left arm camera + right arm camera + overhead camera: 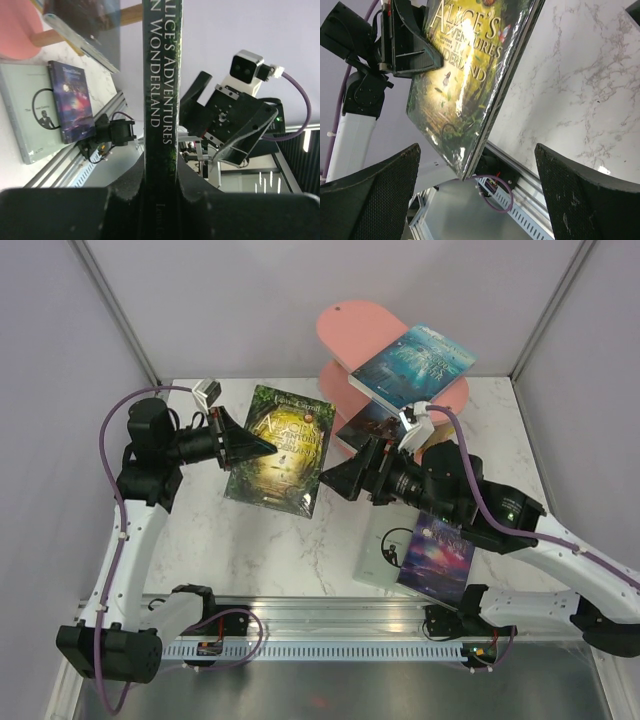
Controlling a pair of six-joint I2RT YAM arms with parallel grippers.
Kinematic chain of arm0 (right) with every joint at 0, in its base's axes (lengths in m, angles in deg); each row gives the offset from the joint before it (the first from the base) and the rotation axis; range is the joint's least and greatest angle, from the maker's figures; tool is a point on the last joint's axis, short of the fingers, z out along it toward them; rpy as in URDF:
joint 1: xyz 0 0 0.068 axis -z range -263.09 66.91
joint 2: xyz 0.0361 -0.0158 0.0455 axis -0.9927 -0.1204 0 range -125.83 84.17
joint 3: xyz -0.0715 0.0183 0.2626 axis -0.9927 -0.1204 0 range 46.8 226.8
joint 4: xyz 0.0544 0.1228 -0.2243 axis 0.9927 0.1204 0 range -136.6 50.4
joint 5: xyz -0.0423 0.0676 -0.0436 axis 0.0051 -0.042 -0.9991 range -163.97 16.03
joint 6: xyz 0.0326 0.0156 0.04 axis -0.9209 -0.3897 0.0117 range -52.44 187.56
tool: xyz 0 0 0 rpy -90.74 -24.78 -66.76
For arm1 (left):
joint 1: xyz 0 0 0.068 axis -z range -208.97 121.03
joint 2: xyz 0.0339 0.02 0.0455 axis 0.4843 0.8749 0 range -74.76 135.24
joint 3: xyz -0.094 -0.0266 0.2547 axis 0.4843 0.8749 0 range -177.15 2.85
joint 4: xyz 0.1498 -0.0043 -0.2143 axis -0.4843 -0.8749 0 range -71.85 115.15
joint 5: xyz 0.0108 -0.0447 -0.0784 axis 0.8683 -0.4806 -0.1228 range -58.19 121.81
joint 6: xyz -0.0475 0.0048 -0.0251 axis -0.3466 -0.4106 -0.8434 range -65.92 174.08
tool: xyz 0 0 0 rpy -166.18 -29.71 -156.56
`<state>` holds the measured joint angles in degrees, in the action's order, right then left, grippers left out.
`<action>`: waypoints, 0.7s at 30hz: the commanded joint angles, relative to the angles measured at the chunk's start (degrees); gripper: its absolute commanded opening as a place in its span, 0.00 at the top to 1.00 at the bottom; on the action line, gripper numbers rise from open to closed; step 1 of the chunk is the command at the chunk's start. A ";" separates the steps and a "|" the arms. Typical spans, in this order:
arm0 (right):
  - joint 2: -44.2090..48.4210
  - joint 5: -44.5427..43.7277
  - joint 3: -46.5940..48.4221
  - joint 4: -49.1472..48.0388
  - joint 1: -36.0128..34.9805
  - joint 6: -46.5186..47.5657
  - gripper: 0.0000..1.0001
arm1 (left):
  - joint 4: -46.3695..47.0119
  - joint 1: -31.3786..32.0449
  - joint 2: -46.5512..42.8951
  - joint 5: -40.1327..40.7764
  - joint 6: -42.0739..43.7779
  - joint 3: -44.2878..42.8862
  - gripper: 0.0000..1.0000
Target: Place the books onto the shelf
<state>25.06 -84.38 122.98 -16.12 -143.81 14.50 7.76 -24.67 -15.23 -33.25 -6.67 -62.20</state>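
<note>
My left gripper (pixel 262 448) is shut on the left edge of the green-gold book (pixel 285 445) and holds it above the table. In the left wrist view its spine (pixel 161 100) stands upright between the jaws. My right gripper (pixel 335 478) stands open just right of that book. In the right wrist view the book's corner (pixel 462 170) hangs between the wide fingers (pixel 370 200) without touching them. The pink shelf (pixel 350 325) stands at the back, with a teal-blue book (pixel 412 365) on its top board and a dark book (pixel 365 425) on a lower one.
A purple galaxy book (pixel 437 555) lies on a pale grey-white book (pixel 378 555) at the front right, under my right arm. The metal rail (pixel 330 615) runs along the near edge. Grey walls close in the marble table (pixel 260 540) on three sides.
</note>
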 commanded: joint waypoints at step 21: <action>-10.67 10.32 5.91 -18.43 1.49 -1.08 0.54 | 17.12 2.03 -8.90 -10.79 -18.53 4.85 0.98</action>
<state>14.98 -78.44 128.40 -26.77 -142.37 15.22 21.00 -22.81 -22.86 -41.79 -21.38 -57.11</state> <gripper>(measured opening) 0.560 0.211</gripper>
